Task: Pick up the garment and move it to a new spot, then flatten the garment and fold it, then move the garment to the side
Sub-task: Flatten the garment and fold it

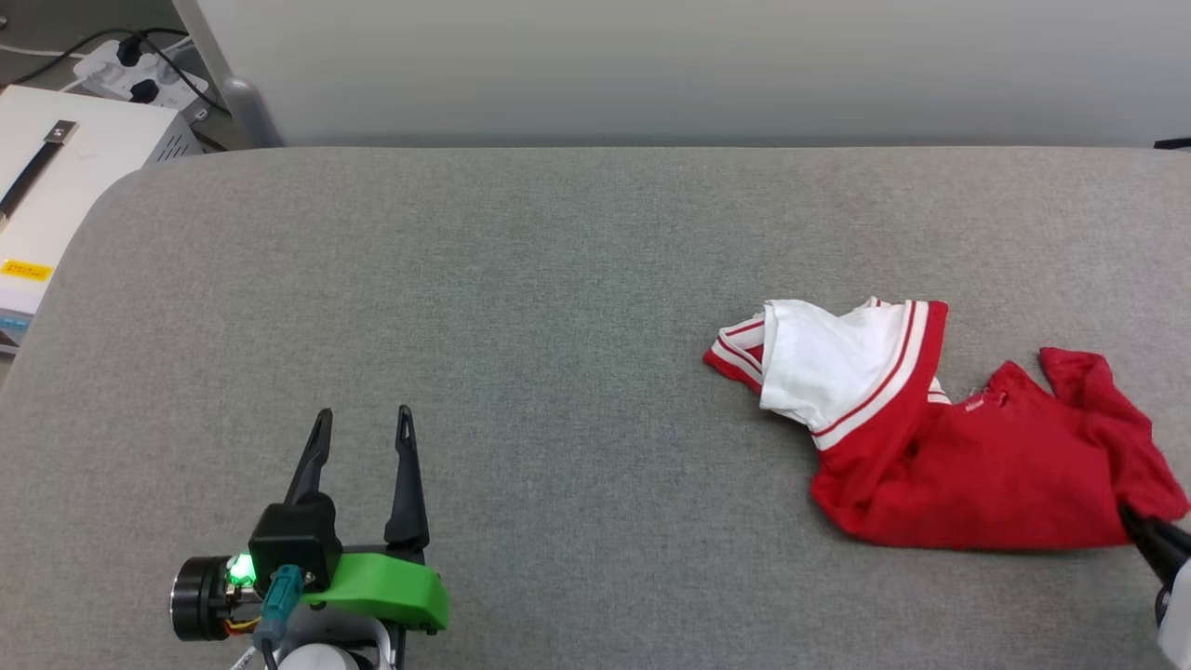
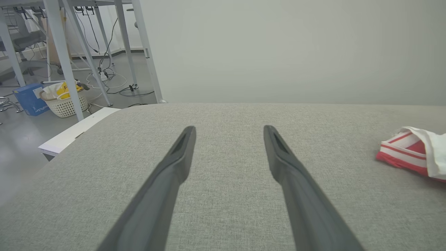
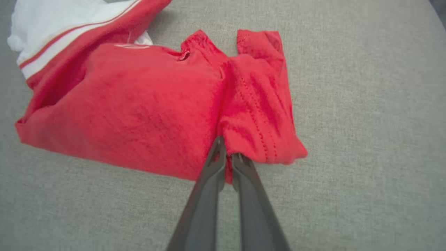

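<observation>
The garment (image 1: 968,456) lies crumpled on the right of the grey table (image 1: 558,307), red body toward me, a white sleeve with striped trim (image 1: 828,363) at its far left. My right gripper (image 3: 228,153) is shut on a fold of the garment (image 3: 139,104) at its near red edge; in the head view its dark fingers (image 1: 1154,540) enter at the right edge. My left gripper (image 1: 363,423) hovers open at the lower left, far from the cloth. In the left wrist view the left gripper (image 2: 228,130) spans bare table, with the garment's striped sleeve (image 2: 414,151) at the right edge.
A white box (image 1: 65,177) with a dark strap and a power strip (image 1: 130,70) sit beyond the table's far left corner. A pale wall runs behind the table's back edge. The left wrist view shows desk legs (image 2: 66,59), a basket (image 2: 68,103) and a blue box (image 2: 29,99) on the floor.
</observation>
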`<state>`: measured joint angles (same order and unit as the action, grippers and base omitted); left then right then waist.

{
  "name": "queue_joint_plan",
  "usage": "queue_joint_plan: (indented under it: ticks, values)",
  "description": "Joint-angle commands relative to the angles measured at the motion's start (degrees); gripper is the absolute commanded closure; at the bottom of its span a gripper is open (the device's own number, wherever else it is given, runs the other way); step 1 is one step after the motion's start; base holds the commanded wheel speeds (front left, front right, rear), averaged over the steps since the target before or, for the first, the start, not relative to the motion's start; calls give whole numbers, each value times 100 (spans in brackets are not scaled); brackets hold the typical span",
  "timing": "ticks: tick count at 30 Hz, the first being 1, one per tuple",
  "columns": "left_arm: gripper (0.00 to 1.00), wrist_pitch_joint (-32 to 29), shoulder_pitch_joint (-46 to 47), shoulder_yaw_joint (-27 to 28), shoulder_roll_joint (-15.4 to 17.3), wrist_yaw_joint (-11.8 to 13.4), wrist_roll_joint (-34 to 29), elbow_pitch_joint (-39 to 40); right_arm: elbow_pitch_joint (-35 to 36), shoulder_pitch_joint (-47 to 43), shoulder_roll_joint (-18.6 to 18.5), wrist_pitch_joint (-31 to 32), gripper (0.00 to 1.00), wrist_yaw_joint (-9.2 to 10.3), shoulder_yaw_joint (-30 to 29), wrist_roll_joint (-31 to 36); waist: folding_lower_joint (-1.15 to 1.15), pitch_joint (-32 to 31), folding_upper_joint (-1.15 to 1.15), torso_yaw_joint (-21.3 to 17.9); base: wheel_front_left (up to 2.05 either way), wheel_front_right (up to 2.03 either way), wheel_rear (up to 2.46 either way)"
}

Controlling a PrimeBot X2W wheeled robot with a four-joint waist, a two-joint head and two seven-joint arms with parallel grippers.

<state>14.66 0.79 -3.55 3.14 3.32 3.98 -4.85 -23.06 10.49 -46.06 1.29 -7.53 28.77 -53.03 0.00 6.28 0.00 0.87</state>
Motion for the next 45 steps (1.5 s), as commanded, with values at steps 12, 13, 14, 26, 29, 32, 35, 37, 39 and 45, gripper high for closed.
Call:
queue_joint_plan:
  ticks: [12,13,14,26,29,32,35,37,39,45]
  values:
    - [0,34,-51,-20,-26,11,-3,-80,116,-1109,1051,231,0,4,-1398,871,0,-12,0,18,0,0,0]
    - [0,34,-55,-16,-26,9,-9,-82,217,-1095,1062,209,0,4,-1517,978,0,-20,0,20,0,0,0]
    - [0,34,-60,-13,-26,5,-19,-83,368,-1073,1079,183,0,4,-1672,1109,0,-27,0,24,0,0,0]
    - [0,34,22,-106,-26,-26,-51,-77,2825,-248,1071,813,0,4,-2526,2395,0,43,0,198,0,0,0]
    - [0,34,67,-143,-26,-18,-46,-61,3183,150,996,1120,0,4,-2259,2500,0,115,0,271,0,0,0]
    - [0,34,121,-169,-26,-8,-35,-51,3364,676,831,1475,0,4,-1651,2505,0,202,0,341,0,0,0]
    - [0,34,172,-194,-26,3,-22,-53,3372,1153,673,1921,0,4,-941,2370,0,280,0,398,0,0,0]
    - [0,34,208,-214,-26,11,-11,-54,3339,1444,588,2345,0,4,-414,2185,0,335,0,436,0,0,0]
    - [0,34,246,-236,-26,18,1,-53,3281,1718,504,2799,0,4,79,1990,0,392,0,474,0,0,0]
    - [0,34,369,-304,-26,53,53,-37,2875,2357,327,3831,0,4,1307,1475,0,595,0,592,0,0,0]
